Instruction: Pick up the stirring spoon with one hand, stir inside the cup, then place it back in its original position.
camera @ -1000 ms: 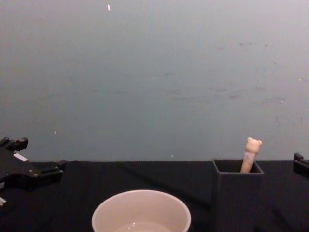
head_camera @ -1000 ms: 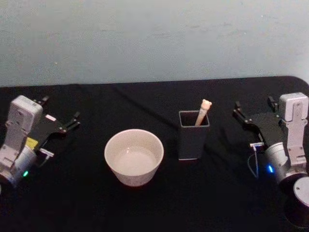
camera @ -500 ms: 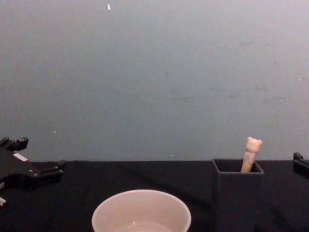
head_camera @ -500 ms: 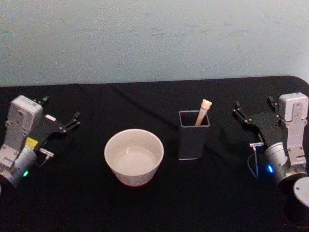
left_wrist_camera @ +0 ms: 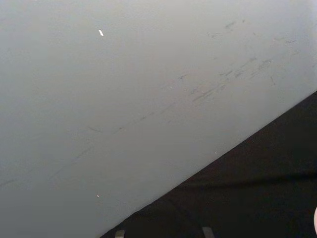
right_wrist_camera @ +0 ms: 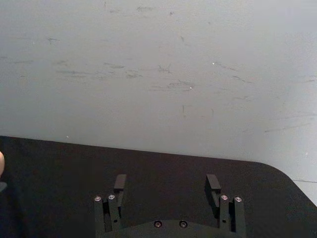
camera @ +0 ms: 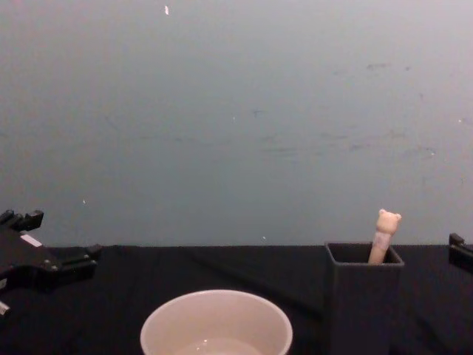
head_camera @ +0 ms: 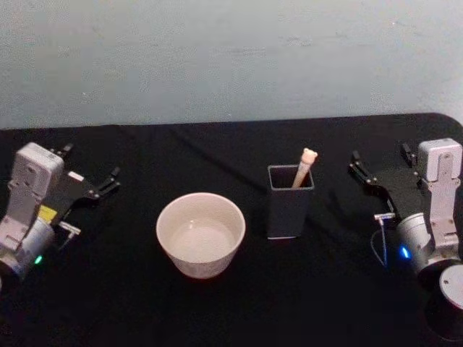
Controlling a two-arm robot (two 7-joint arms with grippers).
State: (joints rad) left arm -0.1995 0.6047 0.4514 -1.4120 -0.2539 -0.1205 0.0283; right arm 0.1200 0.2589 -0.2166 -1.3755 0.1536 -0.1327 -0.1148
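The stirring spoon (head_camera: 305,165) stands tilted in a dark grey square holder (head_camera: 289,206), its beige bear head (camera: 387,220) poking above the rim. The cream cup (head_camera: 200,233) sits left of the holder at the table's middle, and its rim (camera: 216,305) appears low in the chest view. My left gripper (head_camera: 90,162) rests open at the far left, well away from the cup. My right gripper (head_camera: 380,155) rests open at the far right, apart from the holder. In the right wrist view its fingers (right_wrist_camera: 120,182) stand wide apart with nothing between them.
A black cloth (head_camera: 239,303) covers the table. A pale grey-blue wall (camera: 236,111) rises behind its far edge. The cloth's right far corner (right_wrist_camera: 277,173) shows in the right wrist view. Open cloth lies between each gripper and the two containers.
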